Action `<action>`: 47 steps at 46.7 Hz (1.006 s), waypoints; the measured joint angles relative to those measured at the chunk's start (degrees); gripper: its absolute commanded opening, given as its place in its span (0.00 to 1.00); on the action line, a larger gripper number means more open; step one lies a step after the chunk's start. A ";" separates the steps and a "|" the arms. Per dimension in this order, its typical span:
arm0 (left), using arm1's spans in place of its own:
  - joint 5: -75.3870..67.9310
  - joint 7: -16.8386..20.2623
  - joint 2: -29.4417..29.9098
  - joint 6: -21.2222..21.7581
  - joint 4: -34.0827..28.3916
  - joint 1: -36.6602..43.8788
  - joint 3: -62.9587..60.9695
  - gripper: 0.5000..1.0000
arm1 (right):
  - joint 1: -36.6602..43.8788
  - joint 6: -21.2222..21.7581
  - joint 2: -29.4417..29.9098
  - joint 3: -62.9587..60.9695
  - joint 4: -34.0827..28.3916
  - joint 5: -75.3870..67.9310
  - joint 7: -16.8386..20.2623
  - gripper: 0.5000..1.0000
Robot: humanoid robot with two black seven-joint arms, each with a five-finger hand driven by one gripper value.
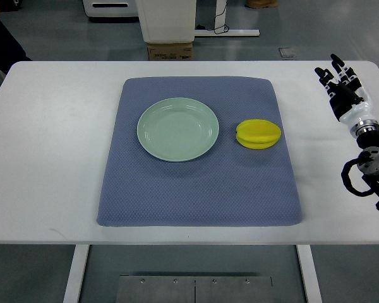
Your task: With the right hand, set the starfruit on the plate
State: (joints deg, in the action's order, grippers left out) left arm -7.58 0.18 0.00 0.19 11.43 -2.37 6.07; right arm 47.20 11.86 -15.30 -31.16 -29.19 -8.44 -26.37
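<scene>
A yellow starfruit lies on the blue-grey mat, just right of a pale green plate that holds nothing. My right hand hovers over the white table near its far right corner, well to the right of the starfruit. Its fingers point away from me, spread and holding nothing. The left arm does not show.
The white table carries the mat at its centre. Beyond the far edge stand a white cabinet base and a cardboard box on the floor. A dark shape shows at the top left.
</scene>
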 measured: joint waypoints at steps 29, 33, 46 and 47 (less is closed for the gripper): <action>-0.05 0.00 0.00 0.00 0.00 0.00 0.00 1.00 | -0.01 0.00 0.01 0.02 0.01 0.00 0.00 1.00; -0.05 0.00 0.00 0.00 0.00 0.00 0.00 1.00 | -0.01 0.00 0.01 0.04 0.01 0.00 0.00 1.00; -0.05 0.00 0.00 -0.03 0.00 0.00 -0.01 1.00 | -0.01 0.00 0.01 0.04 0.01 0.00 0.00 1.00; -0.05 0.00 0.00 -0.03 0.00 0.00 -0.01 1.00 | -0.01 0.00 0.01 0.04 0.01 0.00 0.00 1.00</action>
State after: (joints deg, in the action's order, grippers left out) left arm -7.62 0.18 0.00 0.16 11.43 -2.37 6.06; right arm 47.20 11.87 -15.29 -31.12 -29.18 -8.44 -26.37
